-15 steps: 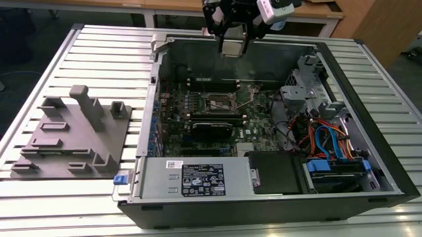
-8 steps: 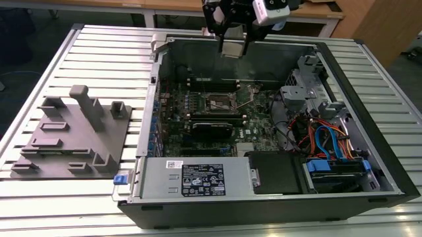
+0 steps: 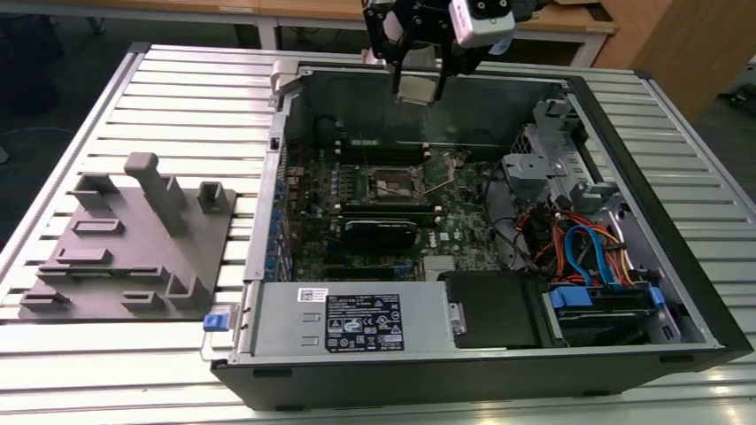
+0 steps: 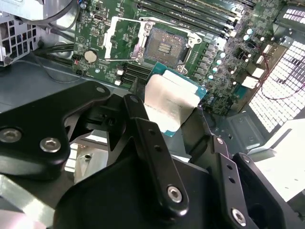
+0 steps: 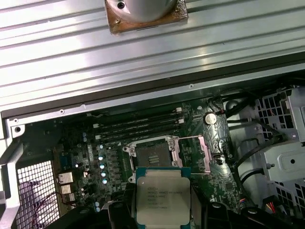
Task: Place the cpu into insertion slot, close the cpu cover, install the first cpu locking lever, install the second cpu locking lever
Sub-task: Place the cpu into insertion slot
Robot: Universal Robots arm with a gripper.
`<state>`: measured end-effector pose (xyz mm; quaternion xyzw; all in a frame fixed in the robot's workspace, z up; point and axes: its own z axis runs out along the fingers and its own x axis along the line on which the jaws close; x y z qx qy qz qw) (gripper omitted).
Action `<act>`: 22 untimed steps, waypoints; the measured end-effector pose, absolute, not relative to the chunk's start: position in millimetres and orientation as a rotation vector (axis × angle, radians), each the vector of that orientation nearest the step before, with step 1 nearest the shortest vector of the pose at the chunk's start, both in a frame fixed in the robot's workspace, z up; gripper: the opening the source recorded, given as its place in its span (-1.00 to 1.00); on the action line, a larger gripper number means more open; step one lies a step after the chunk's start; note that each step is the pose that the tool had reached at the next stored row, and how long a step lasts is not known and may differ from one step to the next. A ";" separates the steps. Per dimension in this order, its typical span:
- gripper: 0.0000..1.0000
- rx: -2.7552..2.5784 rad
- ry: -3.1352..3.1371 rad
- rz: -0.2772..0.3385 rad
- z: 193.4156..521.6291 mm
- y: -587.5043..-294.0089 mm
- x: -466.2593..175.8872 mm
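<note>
My gripper hangs high over the open computer case, above its far wall, shut on the cpu. The cpu is a flat square chip with a silver-grey top, pinched by its edges between the black fingers. In the first wrist view the cpu sits just short of the insertion slot. That insertion slot is a dark square socket in the green board, bare and uncovered. The cpu cover is a silvery frame swung open beside the socket.
The case walls ring the motherboard. Long memory slots run on the socket's far side and a black module lies on its near side. A drive cage with cables and a power supply fill the front. A grey fixture plate lies on the exterior view's left.
</note>
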<state>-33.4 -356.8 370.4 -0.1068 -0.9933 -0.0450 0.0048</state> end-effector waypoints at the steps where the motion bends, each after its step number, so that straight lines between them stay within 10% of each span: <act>1: 0.08 -0.335 -3.111 -0.141 370.4 -356.8 -33.4; 22: 0.08 -0.559 -3.085 -0.140 368.3 -356.8 -33.4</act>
